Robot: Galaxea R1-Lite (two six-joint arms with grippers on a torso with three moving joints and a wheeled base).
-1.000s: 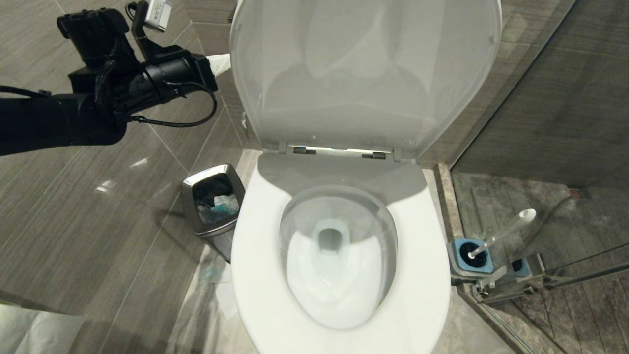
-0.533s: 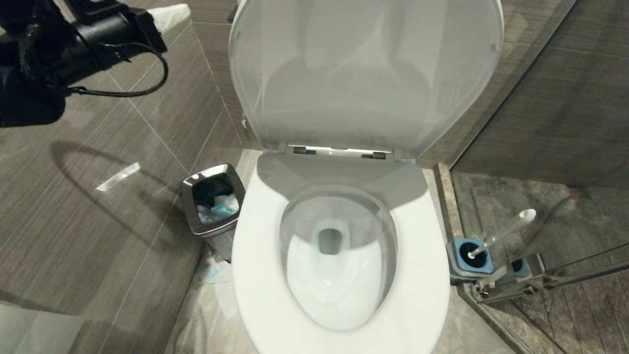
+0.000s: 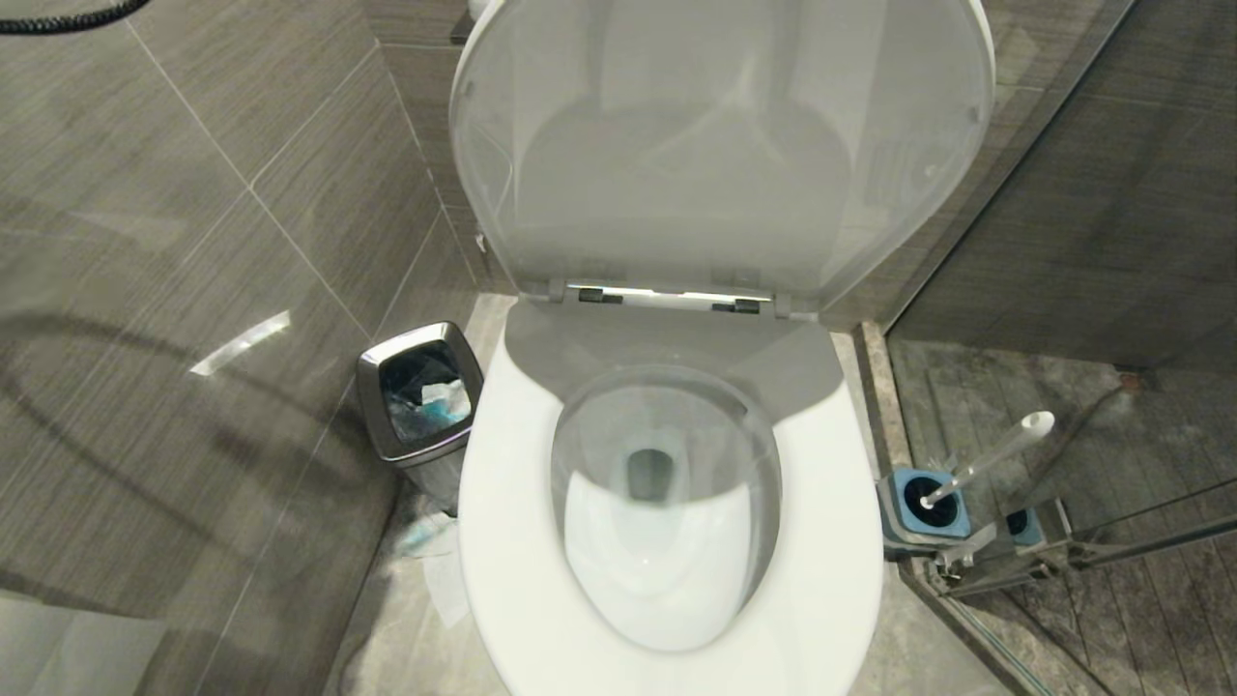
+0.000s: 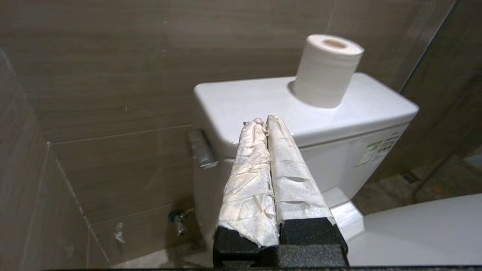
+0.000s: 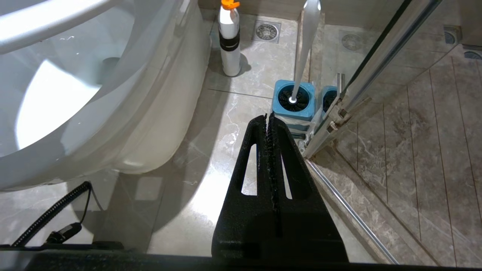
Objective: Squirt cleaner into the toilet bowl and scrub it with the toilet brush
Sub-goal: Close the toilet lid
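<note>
Left arm gone from head view since a second ago, only a loop of black cable left at top-left corner; camera unmoved, toilet and bin unchanged.

Left to right in head view:
- Grey tiled wall, then small steel waste bin on the floor, just beside the toilet, crumpled paper inside.
- Toilet bowl centre, seat down, lid up. Water pale, faint blue tint at most; cleaner not clearly visible.
- Toilet brush at right, upright but tilted, head sunk in blue holder on the floor, against the glass shower partition.

Left pincer: paper-wrapped fingers pressed together, empty, raised in front of the cistern, near the flush lever. Toilet roll standing on cistern lid.

Right pincer: fingers pressed together, empty, low over floor tiles, pointing toward brush holder, apart from it. White spray bottle with orange nozzle standing on floor beside bowl's outer wall.
</note>
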